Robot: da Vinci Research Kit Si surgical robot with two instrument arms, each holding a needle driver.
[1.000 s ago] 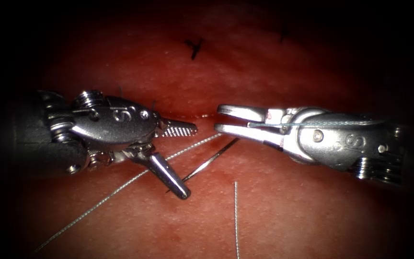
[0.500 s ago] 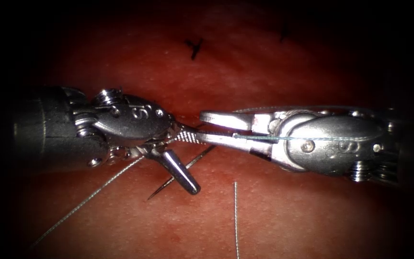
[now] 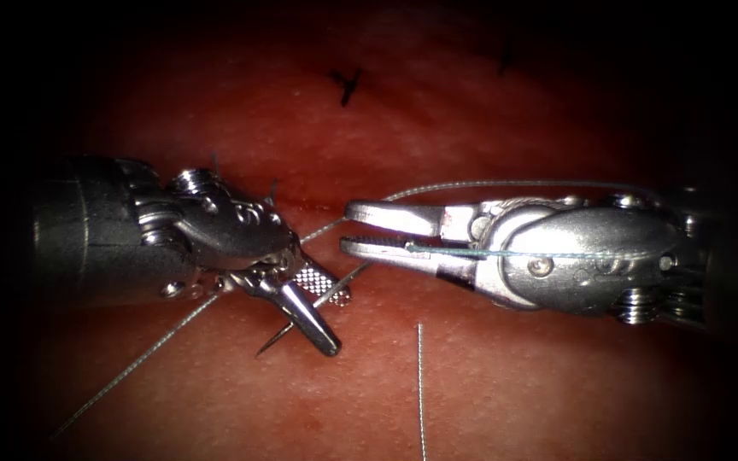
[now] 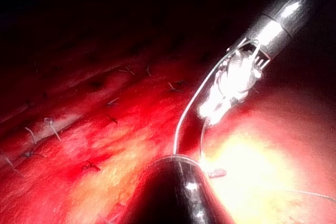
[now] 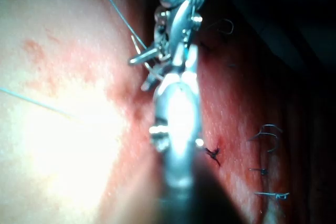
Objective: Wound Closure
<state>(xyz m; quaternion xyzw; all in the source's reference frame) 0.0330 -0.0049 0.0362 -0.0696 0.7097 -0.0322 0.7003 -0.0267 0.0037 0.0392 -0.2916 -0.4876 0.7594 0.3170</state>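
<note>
Endoscope: needle (image 3: 335,293) lies btwn left tool's (image 3: 322,312) parted fingers, on tissue (image 3: 514,384).

We see the middle of the tissue (image 3: 489,376) crowded: the left tool (image 3: 322,307) and the right tool (image 3: 356,229) meet tip to tip, with only a narrow gap between them. The needle (image 3: 313,309) sits across the left tool's parted jaws, its point sticking out low to the left, so that path is barred. Thread (image 3: 138,363) runs slantwise off to the lower left, another strand (image 3: 506,183) arches over the right tool, and a loose length (image 3: 420,384) lies below. Above, open tissue stretches up to a dark stitch (image 3: 348,85).
</note>
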